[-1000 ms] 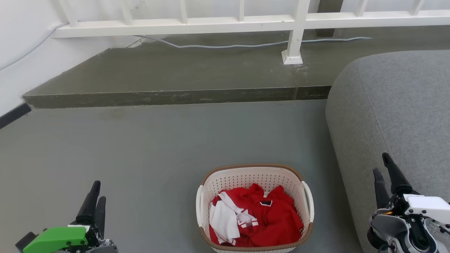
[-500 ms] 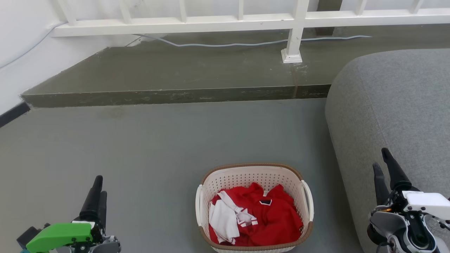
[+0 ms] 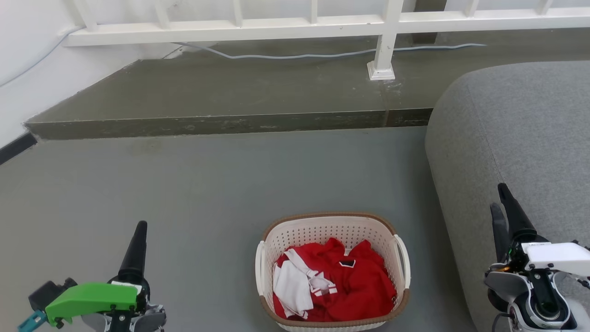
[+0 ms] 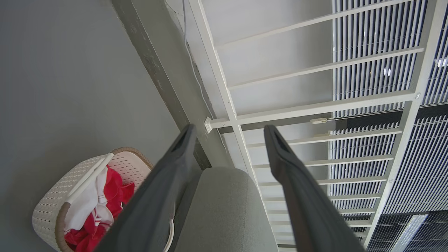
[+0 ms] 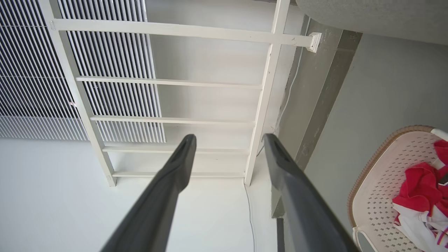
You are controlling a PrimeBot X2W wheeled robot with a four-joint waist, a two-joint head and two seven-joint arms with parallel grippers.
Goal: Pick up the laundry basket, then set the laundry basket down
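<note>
The laundry basket point(image 3: 329, 216) stands on the grey floor at the bottom middle of the head view, cream-white and perforated, with a brown rim and white side handles. Red and white clothes point(image 3: 355, 288) lie inside it. My left gripper point(image 3: 139, 227) hovers well to the basket's left, and my right gripper point(image 3: 498, 197) is to its right, in front of the grey sofa. Neither touches the basket. The left wrist view shows my left gripper point(image 4: 229, 128) open and empty, with the laundry basket point(image 4: 49, 213) at lower left. My right gripper point(image 5: 229, 137) is also open and empty, with the laundry basket point(image 5: 381, 168) at right.
A large grey sofa point(image 3: 521, 133) rises close to the basket's right side. Beyond the floor is a raised dark step point(image 3: 221, 123) with a white railing point(image 3: 276, 25) and a pale cable point(image 3: 295, 56) on it. A white wall point(image 3: 23, 83) closes the left.
Both grippers have risen in the head view, the left one turning so its fingers line up. The whole picture has shifted slightly. The basket rests where it was.
</note>
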